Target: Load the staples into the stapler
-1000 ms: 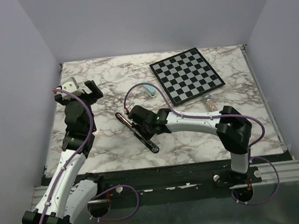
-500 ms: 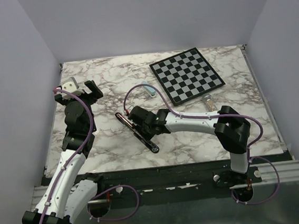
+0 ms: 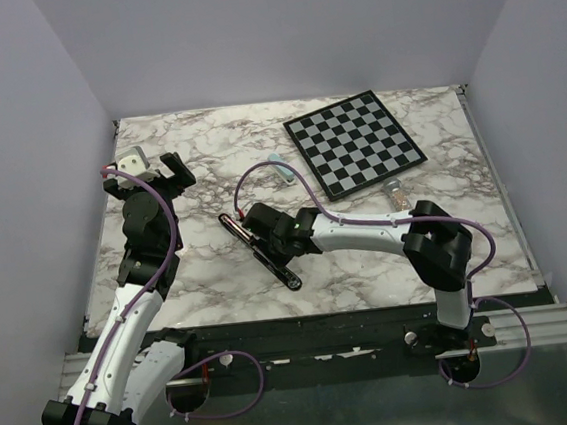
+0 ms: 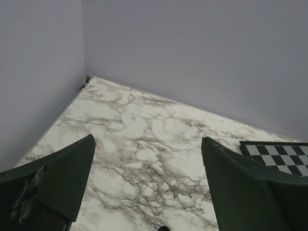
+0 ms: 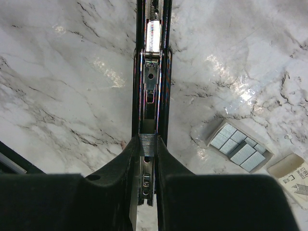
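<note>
The staples, a short grey strip, are pinched between the fingertips of the right tool, right over the stapler. The stapler lies open on the bench with its channel facing up. In the right wrist view the channel runs straight away from the tool, and the strip sits squarely across its near end, with the black side walls showing on either side. Whether the strip is already seated in the channel or hangs just above it I cannot tell.

From above, the stapler lies slantwise near the middle of the bench, one end toward the far left and the other toward the near right. The right tool is on it closer to the near-right end. The coming move, as I judge it, turns on keeping the strip's length in line with the channel so it drops between the walls rather than riding on one.

An open tray of spare strips rests just to the right of the stapler, with a cream box beside it.

The left tool is spread wide with nothing between its fingers. It is raised at the far left, well apart from the stapler, so the right arm is the nearer one by a long way. The chequered board lies at the far right.
</note>
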{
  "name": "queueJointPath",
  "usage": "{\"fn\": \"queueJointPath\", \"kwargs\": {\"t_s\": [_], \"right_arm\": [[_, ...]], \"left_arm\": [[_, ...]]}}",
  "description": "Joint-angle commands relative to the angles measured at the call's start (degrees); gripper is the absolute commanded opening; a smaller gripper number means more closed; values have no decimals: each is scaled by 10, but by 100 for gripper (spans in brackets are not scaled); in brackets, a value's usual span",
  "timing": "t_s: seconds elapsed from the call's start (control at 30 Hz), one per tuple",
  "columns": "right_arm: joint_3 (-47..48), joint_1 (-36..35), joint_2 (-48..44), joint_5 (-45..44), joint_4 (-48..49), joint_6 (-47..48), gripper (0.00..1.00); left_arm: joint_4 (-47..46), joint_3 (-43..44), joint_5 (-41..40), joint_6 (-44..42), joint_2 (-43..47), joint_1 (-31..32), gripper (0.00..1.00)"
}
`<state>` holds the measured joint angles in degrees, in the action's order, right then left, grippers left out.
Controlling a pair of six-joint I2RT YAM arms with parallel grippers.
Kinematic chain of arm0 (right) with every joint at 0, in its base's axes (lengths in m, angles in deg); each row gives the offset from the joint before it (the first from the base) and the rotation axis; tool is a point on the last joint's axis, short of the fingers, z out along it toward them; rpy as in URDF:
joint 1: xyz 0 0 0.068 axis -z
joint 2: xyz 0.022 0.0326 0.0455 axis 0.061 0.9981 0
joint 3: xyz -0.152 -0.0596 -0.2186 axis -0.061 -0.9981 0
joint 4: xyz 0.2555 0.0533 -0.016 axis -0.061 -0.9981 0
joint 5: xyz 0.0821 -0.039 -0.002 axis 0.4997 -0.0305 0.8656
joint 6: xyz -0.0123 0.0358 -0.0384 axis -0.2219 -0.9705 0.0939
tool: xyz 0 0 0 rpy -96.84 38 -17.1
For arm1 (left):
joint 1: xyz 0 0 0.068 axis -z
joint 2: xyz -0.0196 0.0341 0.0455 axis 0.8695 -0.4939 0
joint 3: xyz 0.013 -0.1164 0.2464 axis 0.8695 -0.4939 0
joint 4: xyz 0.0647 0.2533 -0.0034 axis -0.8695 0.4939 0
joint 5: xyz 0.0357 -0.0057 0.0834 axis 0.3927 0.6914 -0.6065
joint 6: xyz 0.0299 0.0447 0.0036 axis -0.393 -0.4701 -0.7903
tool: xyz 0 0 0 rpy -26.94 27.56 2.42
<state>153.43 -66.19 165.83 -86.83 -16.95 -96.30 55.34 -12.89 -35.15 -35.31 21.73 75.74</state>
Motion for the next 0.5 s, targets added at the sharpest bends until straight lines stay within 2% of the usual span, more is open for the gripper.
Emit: {"fn": "queueJointPath", "kwargs": {"t_s": [0.0, 0.47], "right_arm": [[-7, -6, 10, 8, 8, 7, 22], [-10, -6, 9, -3, 4, 10, 22]], "left_arm": [[-1, -1, 7, 7, 2, -5, 99], [-1, -1, 8, 8, 2, -5, 99]]}}
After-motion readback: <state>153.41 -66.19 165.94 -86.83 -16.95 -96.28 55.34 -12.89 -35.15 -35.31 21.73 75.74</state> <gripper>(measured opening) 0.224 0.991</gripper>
